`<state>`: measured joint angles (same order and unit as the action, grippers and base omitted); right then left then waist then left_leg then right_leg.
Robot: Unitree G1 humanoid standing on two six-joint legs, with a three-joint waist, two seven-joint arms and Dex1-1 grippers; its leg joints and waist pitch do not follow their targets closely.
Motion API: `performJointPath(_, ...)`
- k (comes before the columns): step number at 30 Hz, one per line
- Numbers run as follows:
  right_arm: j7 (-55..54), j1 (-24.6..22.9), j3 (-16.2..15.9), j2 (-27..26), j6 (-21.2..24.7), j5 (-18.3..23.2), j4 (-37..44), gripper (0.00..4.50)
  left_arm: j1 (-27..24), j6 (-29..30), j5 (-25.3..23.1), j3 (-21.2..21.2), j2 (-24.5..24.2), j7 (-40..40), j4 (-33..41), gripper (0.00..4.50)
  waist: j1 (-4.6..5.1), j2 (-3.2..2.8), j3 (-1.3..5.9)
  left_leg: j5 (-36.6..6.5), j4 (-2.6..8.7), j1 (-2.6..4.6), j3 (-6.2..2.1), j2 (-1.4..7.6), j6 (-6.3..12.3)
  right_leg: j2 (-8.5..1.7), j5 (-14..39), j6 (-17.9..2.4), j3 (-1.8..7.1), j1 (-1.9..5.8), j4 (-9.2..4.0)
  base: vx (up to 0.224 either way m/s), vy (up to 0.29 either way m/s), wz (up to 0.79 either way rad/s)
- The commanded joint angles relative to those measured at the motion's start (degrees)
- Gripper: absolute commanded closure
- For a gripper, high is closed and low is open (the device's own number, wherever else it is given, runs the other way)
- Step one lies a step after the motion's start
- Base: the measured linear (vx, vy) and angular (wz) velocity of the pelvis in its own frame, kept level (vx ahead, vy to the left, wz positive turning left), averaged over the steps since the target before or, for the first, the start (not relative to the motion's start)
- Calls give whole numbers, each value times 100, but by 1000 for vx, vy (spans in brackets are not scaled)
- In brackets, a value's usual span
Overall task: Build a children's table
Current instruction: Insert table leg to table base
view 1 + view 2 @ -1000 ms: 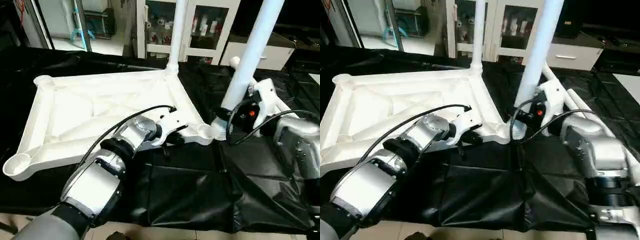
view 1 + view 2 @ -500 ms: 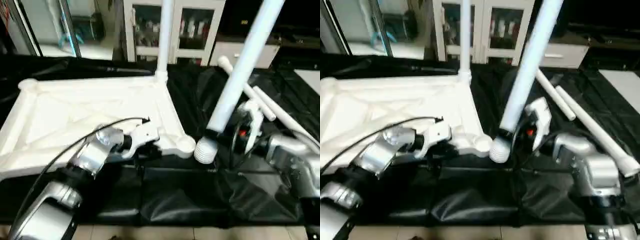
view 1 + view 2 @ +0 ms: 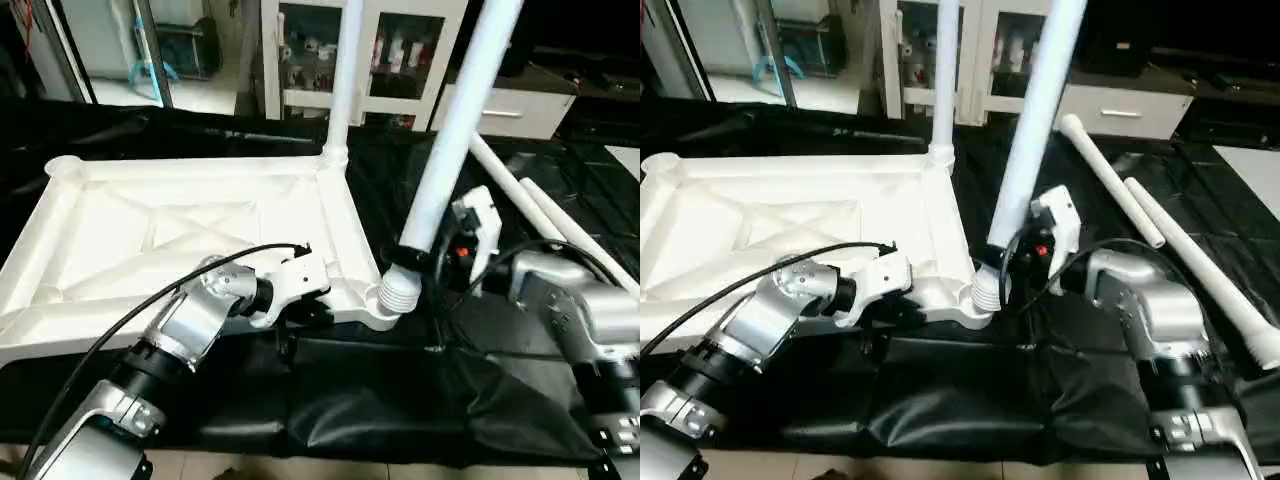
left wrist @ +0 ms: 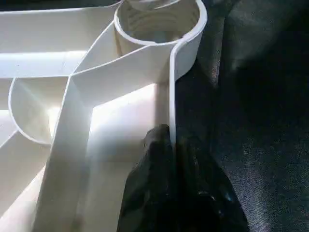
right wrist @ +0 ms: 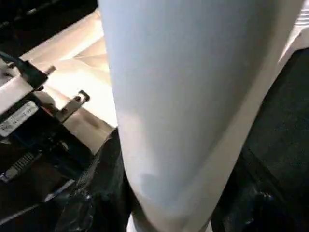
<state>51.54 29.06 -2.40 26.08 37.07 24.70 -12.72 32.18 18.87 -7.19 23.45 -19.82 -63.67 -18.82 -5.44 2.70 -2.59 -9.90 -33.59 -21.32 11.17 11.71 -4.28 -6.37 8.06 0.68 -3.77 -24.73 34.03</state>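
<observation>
The move ahead turns on how the threaded end of the held leg (image 3: pixel 447 150) sits against the near right corner socket (image 4: pixel 159 21) of the table top (image 3: pixel 180 235). In the head view the ribbed end (image 3: pixel 401 290) hangs just beside that socket, at about its 3 o'clock, touching or nearly touching the rim; whether it has started into the threads I cannot tell. The leg's long axis rises steeply and leans toward 1 o'clock, so it looks tilted off the socket's own upright axis, and I judge it needs to be stood straighter and brought over toward 9 o'clock before it can be screwed in. The right gripper (image 3: pixel 432 262) is plainly the nearer one and does the carrying: its fingers stand closed and clasp the leg low down, just above the ribbed end. The left gripper (image 4: pixel 170 145) is clenched almost fully, pinching the thin edge wall of the top, at about 9 o'clock from the socket in the head view, holding the top steady on the black cloth (image 3: pixel 380 400). One leg (image 3: pixel 343 80) already stands in the far right corner; two more legs (image 3: pixel 1200 260) lie on the cloth at 2 o'clock from the right gripper.
</observation>
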Motion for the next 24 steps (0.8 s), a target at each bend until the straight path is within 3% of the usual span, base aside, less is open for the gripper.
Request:
performJointPath(1, 235, 44, -80, 103, 67, 10, -39, 264, -147, 117, -2, 190, 103, 1, -57, 450, -7, 106, 371, -1364, 396, 48, -29, 119, 99, -170, 1789, -954, 175, 297, -370, 0, 0, 0)
performJointPath(10, 363, 95, -142, 71, 8, -49, -342, 264, -133, 184, -12, 177, 159, 169, -44, 450, -13, 169, 356, -1669, 419, 59, -57, 123, -15, -188, 2341, -722, 168, 267, -437, 0, 0, 0)
performJointPath(17, 217, 185, 4, -59, -343, -182, -894, 264, -114, 175, -27, 152, 176, 212, -66, 450, -15, 199, 367, -1629, 404, 61, -49, 120, -3, -187, 2300, -750, 166, 255, -431, 0, 0, 0)
performJointPath(24, 174, 47, 214, -208, -534, -52, -1222, 264, -136, 190, 7, 100, 180, 294, -68, 450, -31, 242, 364, -1554, 406, 48, -44, 122, 41, -191, 2261, -762, 165, 267, -418, 0, 0, 0)
